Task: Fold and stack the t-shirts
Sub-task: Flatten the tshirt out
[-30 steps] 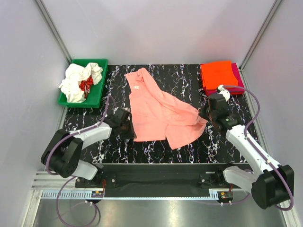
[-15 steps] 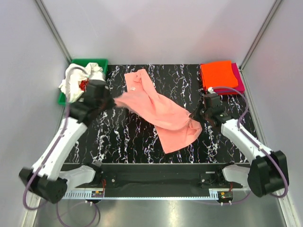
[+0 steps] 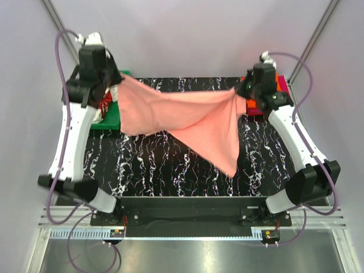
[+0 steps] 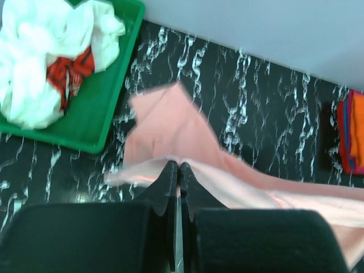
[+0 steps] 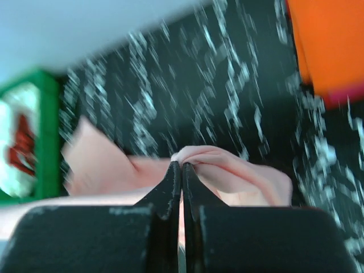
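2 grippers are sharing 1 load in the top external view. The left gripper [image 3: 118,81] and the right gripper [image 3: 239,92] are each clamping a corner of the salmon-pink t-shirt [image 3: 187,116]. It is hanging stretched between them above the table [image 3: 159,170], its lowest point drooping below and inward of the right gripper. The green bin [image 3: 115,120] is sitting just beneath the left gripper.

In the left wrist view, the left gripper's jaws are pressing together on a thin edge of the salmon-pink cloth, which is trailing away ahead and to the right of the tips. The bin, ahead and to the left, is holding the white t-shirt [image 4: 34,51] and the red t-shirt [image 4: 71,71], both crumpled.

In the right wrist view, the right gripper is pinching a bunched fold of the same shirt at its tips. The orange t-shirt [image 5: 330,40] is lying ahead to the right, on top of the magenta t-shirt [image 5: 347,94].
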Controlling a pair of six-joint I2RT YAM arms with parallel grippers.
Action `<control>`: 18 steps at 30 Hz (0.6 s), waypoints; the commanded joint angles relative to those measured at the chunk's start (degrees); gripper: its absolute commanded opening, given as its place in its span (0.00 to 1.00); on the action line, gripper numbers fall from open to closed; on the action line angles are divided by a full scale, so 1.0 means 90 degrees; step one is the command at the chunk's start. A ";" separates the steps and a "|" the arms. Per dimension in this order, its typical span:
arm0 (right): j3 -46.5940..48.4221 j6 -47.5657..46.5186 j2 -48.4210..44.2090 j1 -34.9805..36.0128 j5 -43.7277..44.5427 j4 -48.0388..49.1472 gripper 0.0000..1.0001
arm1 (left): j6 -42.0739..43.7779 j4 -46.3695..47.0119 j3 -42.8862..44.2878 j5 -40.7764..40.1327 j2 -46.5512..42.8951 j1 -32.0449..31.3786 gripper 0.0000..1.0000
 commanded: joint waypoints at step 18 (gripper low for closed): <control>-0.2722 0.0099 -0.1715 -0.0136 -0.2166 -0.0425 0.06 | 0.0012 0.0532 -0.4658 0.1091 -0.3305 0.0648 0.00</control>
